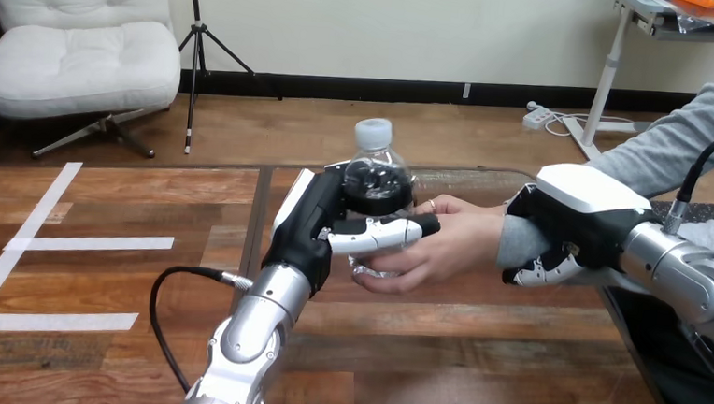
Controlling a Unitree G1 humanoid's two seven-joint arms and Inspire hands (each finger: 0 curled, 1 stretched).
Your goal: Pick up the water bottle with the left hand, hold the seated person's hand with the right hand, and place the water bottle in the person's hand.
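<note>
We note the left hand (312,226) extended, fingers gripping the bottle (374,161) alongside the person's hand (454,241); the right hand (582,211) curls its fingers round the person's wrist (517,242).

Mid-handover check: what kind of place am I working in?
Likely a handover test bench: wooden plank table marked with white tape strips, where the person's hand touches the clear plastic water bottle in the left hand.
</note>
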